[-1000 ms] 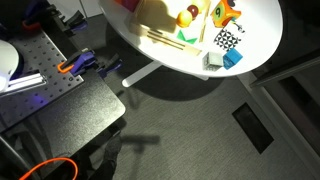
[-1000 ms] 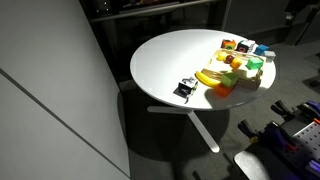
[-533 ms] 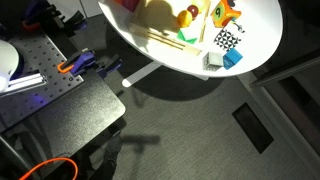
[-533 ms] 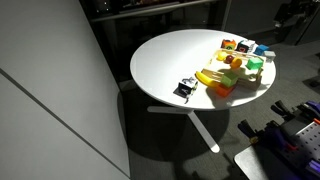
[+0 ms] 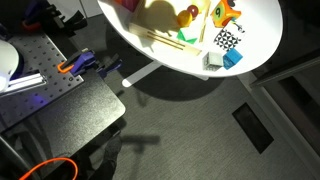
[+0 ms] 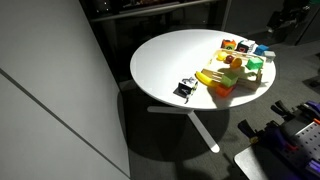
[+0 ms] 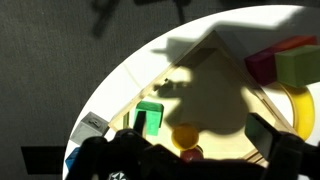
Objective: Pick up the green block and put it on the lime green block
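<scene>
**Just ahead of a wide-spread tool: the green block**

Seen from the wrist view, the tool (image 7: 195,160) enters from the near edge of the picture with its jaws spread wide and nothing between them. One dark finger (image 7: 105,160) shows at the lower left and the other at the lower right.

The green block (image 7: 150,118) rests in the wooden tray on the round white tabletop (image 7: 225,85), just beyond the left finger and apart from it. It lies inside the span of the jaws but well to the left of their middle. A small yellow ball (image 7: 183,137) sits just to the right of the block and a little nearer to the tool. It is near the block, though I cannot tell whether the two touch.

The lime green block (image 7: 300,65) stands at the far right of the same view, well apart from the green block. A magenta-red block (image 7: 262,66) is right against its left side. Shadow covers much of the surface between the two task blocks.

In an exterior view, the toys are clustered on the right part of the tabletop (image 6: 170,60). An emerald patch that looks like the green block (image 6: 256,64) lies at the right end of the cluster.
</scene>
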Motion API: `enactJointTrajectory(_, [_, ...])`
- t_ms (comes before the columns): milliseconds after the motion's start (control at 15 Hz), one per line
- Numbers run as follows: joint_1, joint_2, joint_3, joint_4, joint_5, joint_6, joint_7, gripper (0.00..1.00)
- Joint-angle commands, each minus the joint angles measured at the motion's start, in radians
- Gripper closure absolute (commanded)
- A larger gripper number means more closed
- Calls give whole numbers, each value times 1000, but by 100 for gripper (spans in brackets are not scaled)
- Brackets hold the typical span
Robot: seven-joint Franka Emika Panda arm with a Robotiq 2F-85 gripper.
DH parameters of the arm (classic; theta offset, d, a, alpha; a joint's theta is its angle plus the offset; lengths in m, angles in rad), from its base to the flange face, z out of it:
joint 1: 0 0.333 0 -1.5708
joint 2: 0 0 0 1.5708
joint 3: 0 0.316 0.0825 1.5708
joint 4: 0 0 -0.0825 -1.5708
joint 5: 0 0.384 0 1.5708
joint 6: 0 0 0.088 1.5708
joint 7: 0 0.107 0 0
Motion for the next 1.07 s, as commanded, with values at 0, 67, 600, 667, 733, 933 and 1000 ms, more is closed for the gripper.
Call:
enactJointTrajectory(0, [-1,0,1,1,0,-2,0,0])
enactJointTrajectory(67, [-1,0,1,1,0,-2,0,0])
enactJointTrajectory(600, [-4,67,-3,31,6,55,10,0])
enactJointTrajectory(667, [-6,84,-4,35,3,82,14,0])
enactJointTrajectory(733, [-7,104,-6,39,-2,110,17,0])
enactJointTrajectory(933, [-12,173,-13,53,-7,194,23,0])
enactJointTrajectory(1000, [-14,195,-15,59,-6,218,23,0])
